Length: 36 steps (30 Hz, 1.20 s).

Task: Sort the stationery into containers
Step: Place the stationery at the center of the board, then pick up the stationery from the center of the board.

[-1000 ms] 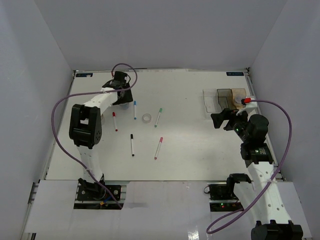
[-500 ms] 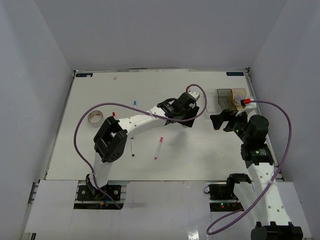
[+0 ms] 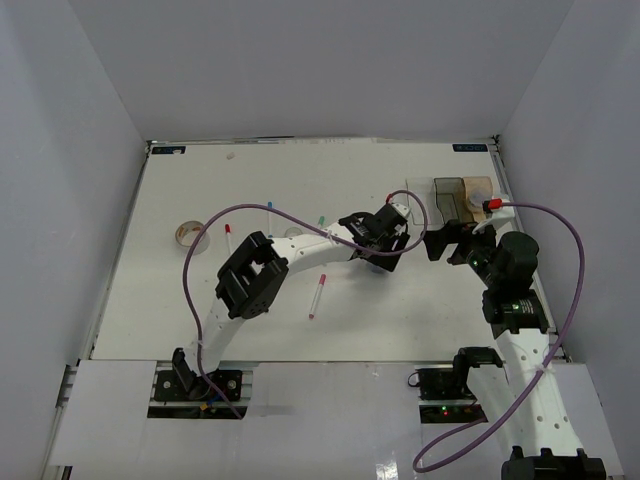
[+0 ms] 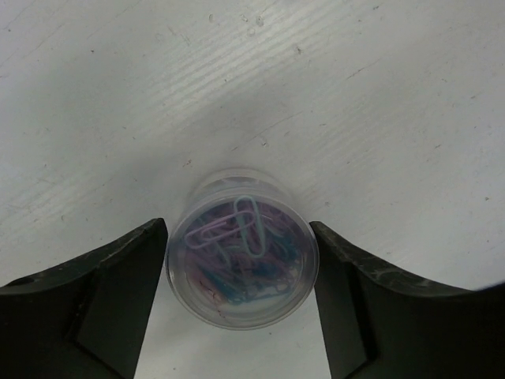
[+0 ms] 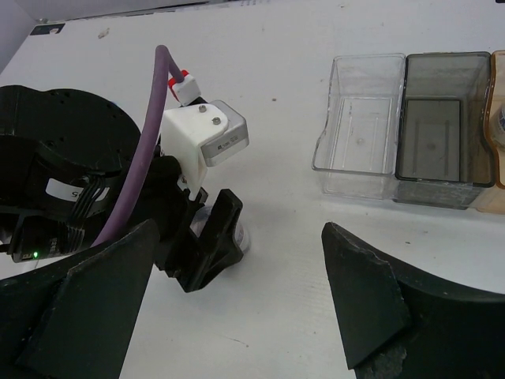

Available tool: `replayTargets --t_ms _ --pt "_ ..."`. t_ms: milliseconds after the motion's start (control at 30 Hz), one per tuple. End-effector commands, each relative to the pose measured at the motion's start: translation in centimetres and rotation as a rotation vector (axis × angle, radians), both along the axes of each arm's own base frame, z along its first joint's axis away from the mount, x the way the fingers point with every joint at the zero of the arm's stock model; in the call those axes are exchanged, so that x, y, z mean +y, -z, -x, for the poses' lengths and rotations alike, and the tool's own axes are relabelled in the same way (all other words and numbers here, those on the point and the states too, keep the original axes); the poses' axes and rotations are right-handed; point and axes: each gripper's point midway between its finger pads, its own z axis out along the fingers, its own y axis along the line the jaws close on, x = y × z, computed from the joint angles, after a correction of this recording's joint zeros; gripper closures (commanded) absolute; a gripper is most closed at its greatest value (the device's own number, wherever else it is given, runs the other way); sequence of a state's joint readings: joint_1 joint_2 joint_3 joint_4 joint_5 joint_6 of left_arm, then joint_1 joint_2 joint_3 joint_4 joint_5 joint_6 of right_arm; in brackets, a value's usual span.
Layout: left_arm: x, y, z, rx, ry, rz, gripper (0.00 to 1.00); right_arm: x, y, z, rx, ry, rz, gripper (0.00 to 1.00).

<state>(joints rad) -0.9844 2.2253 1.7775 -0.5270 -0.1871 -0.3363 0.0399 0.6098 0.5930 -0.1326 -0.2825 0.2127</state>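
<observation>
A clear round tub of coloured paper clips (image 4: 242,249) stands on the white table between the jaws of my left gripper (image 4: 241,260). The jaws sit close on both sides of it and look open. In the top view the left gripper (image 3: 385,240) hangs just left of the containers. These are a clear bin (image 5: 359,126), a smoky grey bin (image 5: 438,130) and an amber bin (image 3: 478,190) in a row. My right gripper (image 3: 437,243) is open and empty, facing the left gripper (image 5: 209,237) and the tub (image 5: 239,234).
Marker pens lie on the table: pink cap (image 3: 317,296), red cap (image 3: 229,235), blue cap (image 3: 269,206) and green cap (image 3: 321,219), partly under the left arm. A tan tape roll (image 3: 188,234) sits at the left. The left arm's purple cable (image 3: 215,225) loops over the pens.
The left arm swung from the far left corner across to beside the containers, then came down a little. The tape roll it hid now shows. The right arm has not moved.
</observation>
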Motion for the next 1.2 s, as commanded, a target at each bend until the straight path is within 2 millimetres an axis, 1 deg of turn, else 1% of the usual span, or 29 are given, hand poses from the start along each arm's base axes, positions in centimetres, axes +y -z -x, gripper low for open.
replayTargets --t_ms 0,133,233,267,333,367,400,433,467,500,533,567,600,633,667,700,733,767,800,833,867,900,933,967,1000,1033,1100,1133,1167 --pt "-0.5 -3.8 -0.4 -0.045 -0.014 0.058 0.16 -0.1 -2.1 0.0 -0.053 0.006 0.009 0.10" --pt "-0.3 -7.6 -0.7 -0.095 -0.033 0.111 0.02 -0.1 -2.4 0.1 -0.057 0.003 0.010 0.10" --pt "0.8 -10.8 -1.2 -0.143 -0.059 0.146 0.02 0.1 -2.5 0.0 -0.050 -0.006 0.009 0.10" --pt "1.3 -12.5 -1.3 -0.161 -0.071 0.178 0.02 0.2 -2.2 -0.1 -0.037 -0.008 0.010 0.10" --pt "3.0 -13.9 -2.2 -0.173 -0.108 0.197 0.02 0.3 -2.4 -0.1 -0.035 -0.016 0.011 0.10" --pt "4.2 -13.6 -2.4 -0.164 -0.129 0.188 0.02 0.4 -2.4 -0.2 -0.029 -0.019 0.012 0.10" --pt "6.1 -15.2 -3.4 -0.185 -0.168 0.211 0.02 0.4 -2.0 -0.3 -0.009 -0.019 0.020 0.10" --pt "7.4 -15.8 -3.7 -0.192 -0.192 0.216 0.02 0.5 -2.3 -0.5 -0.007 -0.019 0.025 0.10" --pt "9.3 -15.0 -3.9 -0.179 -0.220 0.196 0.02 0.7 -1.7 -0.8 0.024 -0.025 0.034 0.10" --pt "11.8 -15.4 -5.1 -0.181 -0.279 0.201 0.02 0.8 -1.0 -0.8 0.059 -0.034 0.051 0.10" --pt "13.6 -17.5 -5.0 -0.202 -0.301 0.242 0.02 1.3 -0.8 -0.9 0.077 -0.048 0.061 0.10" --pt "15.2 -18.0 -5.2 -0.207 -0.328 0.252 0.02 1.6 -0.7 -1.3 0.098 -0.060 0.073 0.10" --pt "18.0 -17.1 -5.5 -0.202 -0.380 0.229 0.02 2.1 -0.4 -1.4 0.114 -0.074 0.081 0.10" --pt "19.6 -17.7 -5.6 -0.228 -0.407 0.223 0.02 2.8 -0.1 -1.4 0.124 -0.087 0.096 0.10" --pt "21.5 -19.9 -5.1 -0.278 -0.431 0.252 0.02 3.2 0.5 -1.7 0.146 -0.090 0.106 0.10" --pt "23.7 -18.9 -4.9 -0.281 -0.468 0.220 0.02 3.6 0.7 -1.9 0.153 -0.096 0.117 0.10" --pt "25.3 -19.2 -4.7 -0.305 -0.487 0.205 0.02 4.6 1.2 -1.9 0.162 -0.109 0.139 0.10" --pt "27.1 -20.9 -4.0 -0.351 -0.517 0.223 0.02 5.2 2.1 -2.3 0.195 -0.118 0.159 0.10" --pt "29.1 -21.1 -4.0 -0.366 -0.557 0.220 0.02 5.7 2.9 -2.4 0.219 -0.127 0.176 0.10" --pt "30.4 -19.8 -3.2 -0.354 -0.573 0.198 0.02 6.8 3.4 -2.3 0.234 -0.141 0.200 0.10" --pt "31.8 -21.2 -2.4 -0.401 -0.593 0.224 0.02 7.4 4.6 -2.6 0.269 -0.146 0.222 0.10" --pt "33.5 -21.1 -2.1 -0.421 -0.630 0.219 0.02 8.0 5.3 -2.6 0.287 -0.155 0.237 0.10" --pt "34.5 -19.3 -1.1 -0.408 -0.648 0.192 0.02 8.3 5.8 -2.7 0.295 -0.137 0.268 0.10" --pt "35.4 -19.3 -0.6 -0.431 -0.676 0.192 0.02 8.7 7.3 -2.8 0.336 -0.141 0.299 0.10" --pt "36.4 -20.1 0.4 -0.468 -0.697 0.218 0.02 9.1 7.6 -3.0 0.347 -0.144 0.314 0.10" --pt "37.0 -18.1 1.3 -0.448 -0.709 0.197 0.02 9.5 8.1 -3.0 0.356 -0.139 0.340 0.10" --pt "38.2 -18.1 2.5 -0.489 -0.745 0.221 0.02 10.0 9.6 -3.2 0.396 -0.130 0.386 0.10" --pt "38.5 -16.4 2.9 -0.476 -0.750 0.206 0.02 10.1 10.1 -3.3 0.410 -0.126 0.398 0.10" --pt "38.7 -16.1 3.2 -0.480 -0.756 0.211 0.02 10.1 11.2 -3.4 0.436 -0.121 0.418 0.10"
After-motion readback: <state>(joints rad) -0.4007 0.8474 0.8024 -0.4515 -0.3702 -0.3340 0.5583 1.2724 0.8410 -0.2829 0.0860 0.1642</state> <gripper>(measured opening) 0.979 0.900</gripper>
